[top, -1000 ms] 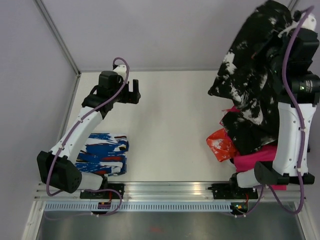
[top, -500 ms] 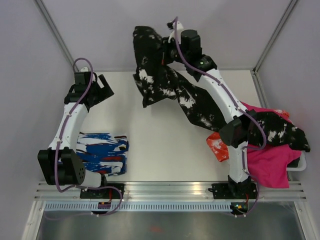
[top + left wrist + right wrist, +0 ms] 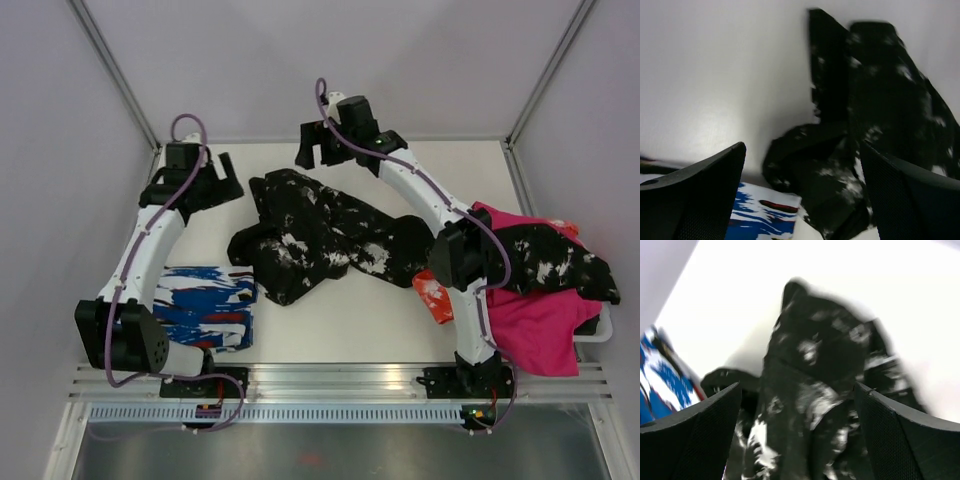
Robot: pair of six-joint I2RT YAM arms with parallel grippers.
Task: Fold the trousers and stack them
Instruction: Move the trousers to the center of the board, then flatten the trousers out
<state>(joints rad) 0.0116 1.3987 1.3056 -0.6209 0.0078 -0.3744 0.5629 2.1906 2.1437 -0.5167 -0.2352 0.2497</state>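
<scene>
No text, label, brand or number can be read in any view. The white marks on the trousers are splatter print, and the folded garment bears only blue, white and red streaks. Both wrist views are blurred, so any small print there may simply be illegible.

White table. Centre: trousers, crumpled heap. Front left: folded blue-white-red garment, just beside trousers. Right side: orange-red item touching magenta cloth.
</scene>
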